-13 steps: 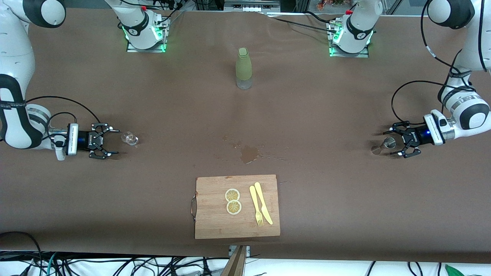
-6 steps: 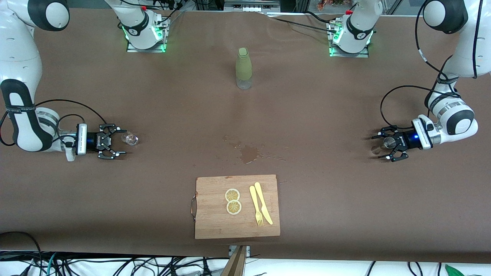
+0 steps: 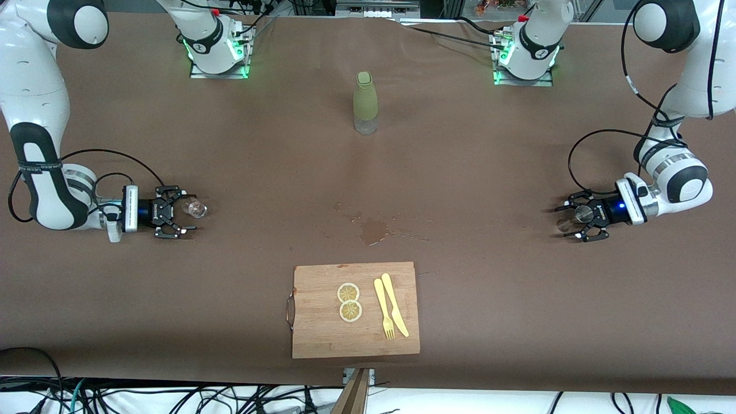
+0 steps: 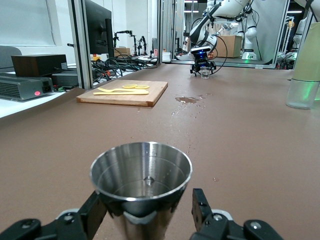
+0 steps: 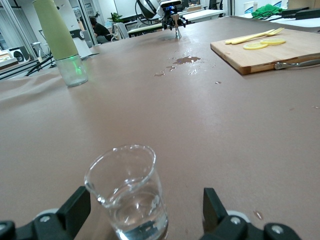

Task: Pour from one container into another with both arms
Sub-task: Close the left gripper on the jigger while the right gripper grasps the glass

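My left hand (image 3: 571,221) sits low at the left arm's end of the desk (image 3: 460,172), fingers (image 4: 202,207) spread either side of a steel jigger (image 4: 141,180), not gripping. My right hand (image 3: 185,218) is at the right arm's end, open around a small glass (image 5: 127,192). Between them: wet spill (image 3: 374,229), green bottle (image 3: 365,102), cutting board (image 3: 322,333) nearest the camera.

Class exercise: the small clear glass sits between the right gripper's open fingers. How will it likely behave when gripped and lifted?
The glass looks smooth, so it may slip in the right gripper. It seems thin-walled, probably fragile if squeezed hard. Liquid shows at its bottom; tilting could spill it.
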